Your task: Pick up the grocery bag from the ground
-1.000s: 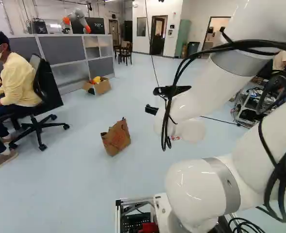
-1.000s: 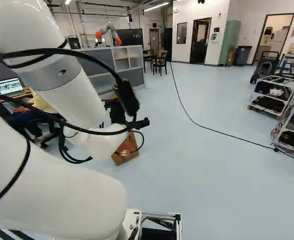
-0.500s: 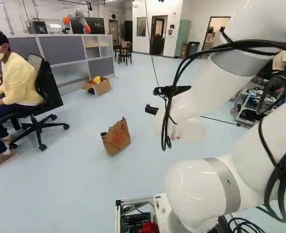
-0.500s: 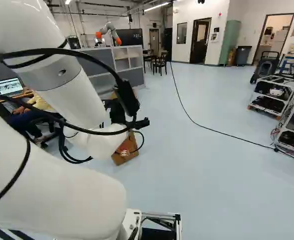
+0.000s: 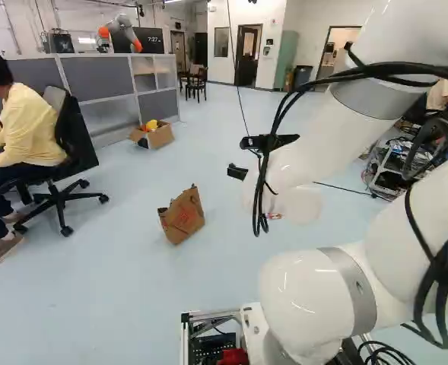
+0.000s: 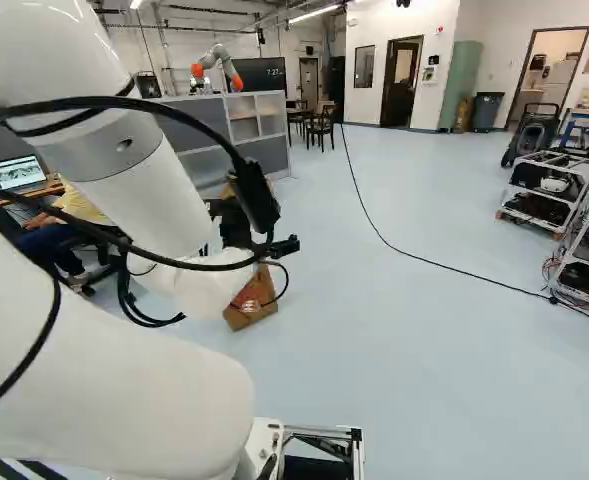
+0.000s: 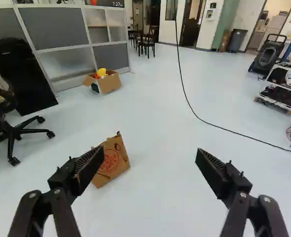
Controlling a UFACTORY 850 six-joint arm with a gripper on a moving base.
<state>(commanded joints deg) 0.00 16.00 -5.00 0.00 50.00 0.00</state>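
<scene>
On the floor ahead of the base: one brown paper grocery bag [image 5: 182,217], tilted, red print on its face; contents cannot be made out. By the grey partition [image 5: 98,76]: one open cardboard box [image 5: 161,137], holding a yellow item [image 5: 151,125] and something red. End effector: one black gripper [image 5: 237,172]; in the wrist view, gripper [image 7: 149,153] fingers spread wide, nothing held, the bag ahead and partly covered by one finger, untouched. Left base view: bag unobstructed. Right base view: bag partly behind the arm [image 6: 159,205]; also one lit laptop [image 6: 16,173], shown there only.
</scene>
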